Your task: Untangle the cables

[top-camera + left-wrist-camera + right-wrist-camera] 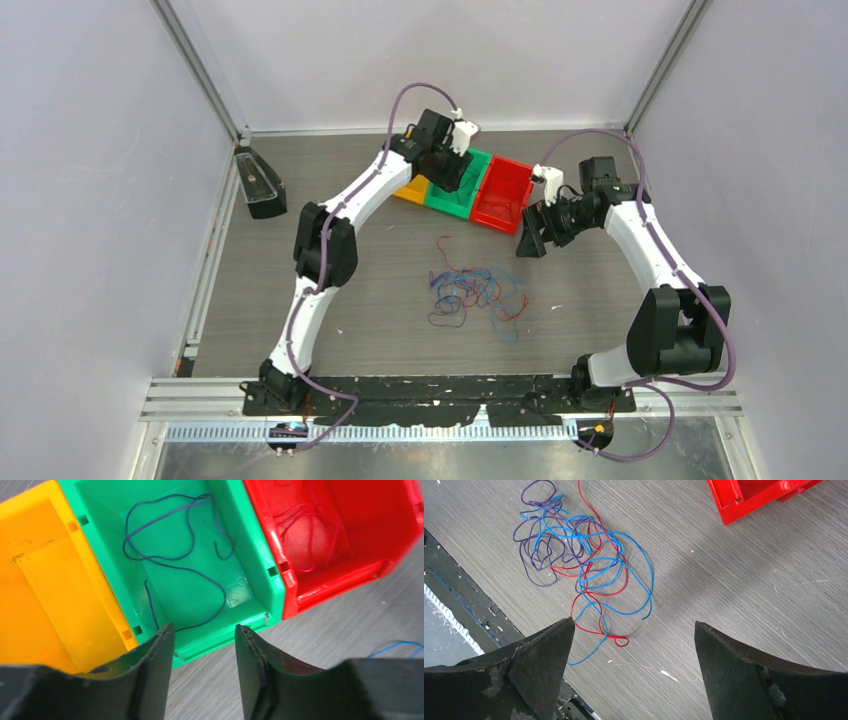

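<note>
Upper middle of the overhead view: the left gripper (204, 632) hovers over a green plastic bin (250, 540), fingers parted and gripping nothing. A thin dark purple cable (170, 559) lies loose inside. The red plastic bin (340, 582) beside it holds a thin red cable (309, 545). At frame centre lies the tangle of red, blue and purple cables (475, 295). The right gripper (634, 625) hangs above it, spread wide and empty.

The white-and-black left arm (368, 192) is reaching far forward. Its black two-finger left tool (204, 628) is pointing downward, jaws standing apart and gripping nothing. The white-and-black right arm (640, 235) is bending inward. Its black two-finger right tool (634, 624) is hanging with jaws spread wide, empty.
</note>
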`<control>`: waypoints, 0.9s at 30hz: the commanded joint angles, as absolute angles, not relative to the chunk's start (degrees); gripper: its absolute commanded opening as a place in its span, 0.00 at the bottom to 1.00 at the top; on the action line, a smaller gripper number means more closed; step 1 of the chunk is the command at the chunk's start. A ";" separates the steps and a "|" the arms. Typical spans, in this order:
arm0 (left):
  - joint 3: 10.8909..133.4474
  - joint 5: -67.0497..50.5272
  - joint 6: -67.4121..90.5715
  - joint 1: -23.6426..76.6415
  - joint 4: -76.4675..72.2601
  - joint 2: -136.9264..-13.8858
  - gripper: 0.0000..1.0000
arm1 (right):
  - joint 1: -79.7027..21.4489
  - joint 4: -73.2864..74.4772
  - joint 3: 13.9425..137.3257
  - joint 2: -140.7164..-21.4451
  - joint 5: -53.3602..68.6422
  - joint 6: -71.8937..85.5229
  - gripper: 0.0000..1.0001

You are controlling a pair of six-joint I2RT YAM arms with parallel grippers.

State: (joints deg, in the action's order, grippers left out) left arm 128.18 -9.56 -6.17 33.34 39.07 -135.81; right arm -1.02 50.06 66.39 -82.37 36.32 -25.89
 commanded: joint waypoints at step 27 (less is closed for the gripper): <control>54.55 -47.86 4.73 36.64 20.16 -89.39 0.39 | -15.27 45.98 60.56 -93.41 30.58 -22.34 0.83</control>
